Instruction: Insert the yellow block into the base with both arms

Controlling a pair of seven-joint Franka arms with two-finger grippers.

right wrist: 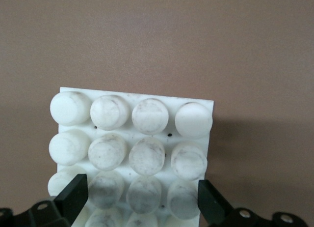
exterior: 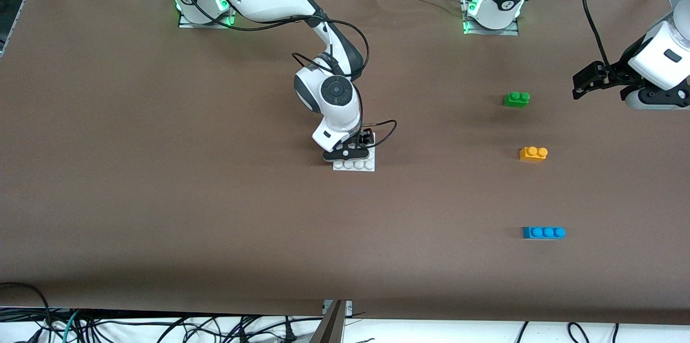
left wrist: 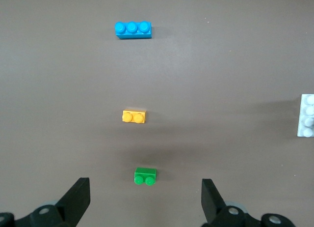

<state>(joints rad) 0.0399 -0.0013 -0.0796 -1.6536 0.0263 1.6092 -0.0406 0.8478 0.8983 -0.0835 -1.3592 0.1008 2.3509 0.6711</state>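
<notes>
Nearest the front edge of the surface lies the blue brick (exterior: 543, 232), then the yellow block (exterior: 533, 153), then the green brick (exterior: 516, 98), all in a row toward the left arm's end. The yellow block sits flat, studs up, well apart from the base (exterior: 354, 164), its long axis running along the length of the surface.

The base lies near the middle, studs up. The right gripper (right wrist: 140, 200) is down on it, fingers spread over its farther rows of studs; we cannot tell whether they press on it. We judge its job is to pin the plate, so it should bear straight down and leave the front rows free.

The left gripper (left wrist: 144, 200) hangs above the end edge beside the green brick, fingers spread and empty. We would carry it past the green brick, centre it over the yellow block, and close across the short sides, clear of the studs.
</notes>
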